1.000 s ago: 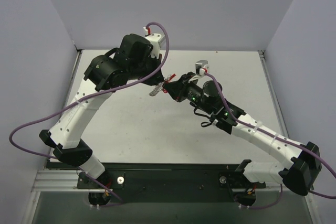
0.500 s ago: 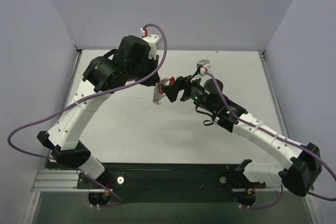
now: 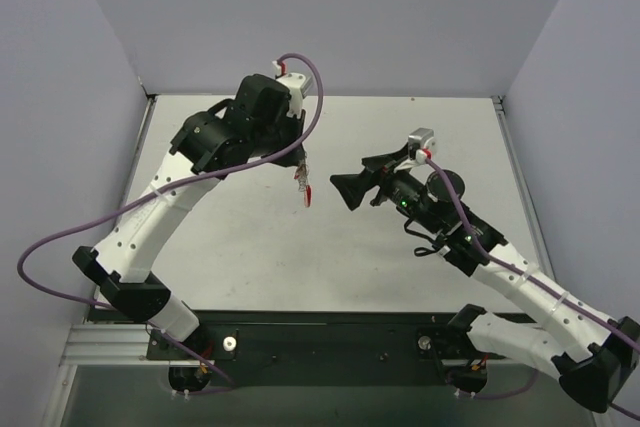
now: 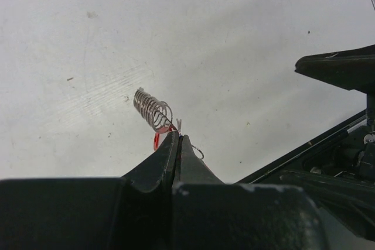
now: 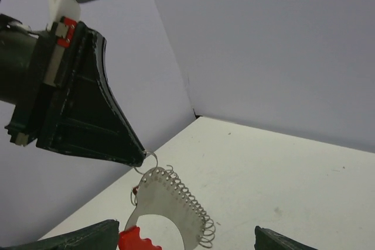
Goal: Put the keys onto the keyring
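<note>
While the left tool is clamped tight on the small wire loop at the top of the keyring, the bundle hangs down above the counter, long axis near vertical. The right tool is just to its right, its 2 fingers spread apart and empty, facing it without touching. A red piece dangles lowest; I cannot tell whether it is the key's tag. Any reach would probably run leftward from the right tool.
</note>
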Robot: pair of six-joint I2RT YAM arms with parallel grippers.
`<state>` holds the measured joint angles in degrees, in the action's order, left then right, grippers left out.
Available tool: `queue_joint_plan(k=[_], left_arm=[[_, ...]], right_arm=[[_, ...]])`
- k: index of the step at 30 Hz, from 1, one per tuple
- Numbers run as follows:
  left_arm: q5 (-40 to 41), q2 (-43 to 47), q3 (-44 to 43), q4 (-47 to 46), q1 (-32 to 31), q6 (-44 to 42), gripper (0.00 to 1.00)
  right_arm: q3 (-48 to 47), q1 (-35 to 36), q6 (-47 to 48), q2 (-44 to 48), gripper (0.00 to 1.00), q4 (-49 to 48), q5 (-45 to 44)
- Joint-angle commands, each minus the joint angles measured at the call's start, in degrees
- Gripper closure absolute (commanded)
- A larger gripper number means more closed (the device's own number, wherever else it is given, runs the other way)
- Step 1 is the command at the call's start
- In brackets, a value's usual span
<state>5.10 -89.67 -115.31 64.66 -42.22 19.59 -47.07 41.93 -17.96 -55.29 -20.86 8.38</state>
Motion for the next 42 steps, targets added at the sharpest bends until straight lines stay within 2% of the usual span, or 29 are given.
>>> queue_joint_plan(k=[1,7,8,14,17,22,25,28,32,35,37,42], left_arm=[[-3.4,1.9,3.2,-9.0,0.2,-0.5,1.0],[-12.3,1.5,14.7,-21.1,0.0,1.1,1.0],[-13.7,1.1,15.6,-24.7,0.0,1.8,1.0],[-18.1,-5.0,15.4,-31.7,-0.6,4.0,1.0],[-19.2,-6.6,19.1,-33.6,-0.6,3.7,1.0],[-16.3,-5.0,35.8,-39.4,-0.5,4.0,1.0],[-13.9,-3.4,41.2,-38.8,-0.7,4.2,1.0],[-11.6,2.2,45.3,-40.3,-1.5,4.3,1.0],[-8.1,12.5,49.0,-44.8,-3.4,3.6,1.0],[-6.0,14.8,49.3,-46.7,-3.5,3.1,1.0],[-5.5,13.8,49.4,-47.3,-3.4,1.3,1.0],[-4.4,4.9,47.5,-45.0,-3.0,1.9,1.0]], right_arm=[[0.7,-2.4,1.3,1.6,0.0,-2.5,-0.3],[3.3,-4.1,0.1,2.4,0.0,-1.9,-2.1],[3.4,-4.6,-0.1,2.6,0.0,-1.3,-2.8],[3.7,-6.1,-0.2,3.8,0.0,2.1,-5.8],[4.4,-6.5,0.0,4.4,0.0,3.3,-6.4],[6.6,-7.1,-0.1,4.1,0.0,3.7,-6.4],[7.2,-7.4,-0.3,4.3,0.0,4.8,-5.0],[7.4,-7.7,-0.4,4.6,0.0,5.8,-4.5],[7.5,-8.1,-0.3,4.1,0.0,6.4,-4.2],[7.5,-8.4,-0.8,3.4,0.0,6.4,-3.8],[7.7,-8.4,-0.9,2.9,0.0,6.5,-3.6],[7.3,-8.9,-1.5,0.8,0.0,7.3,-3.2]])
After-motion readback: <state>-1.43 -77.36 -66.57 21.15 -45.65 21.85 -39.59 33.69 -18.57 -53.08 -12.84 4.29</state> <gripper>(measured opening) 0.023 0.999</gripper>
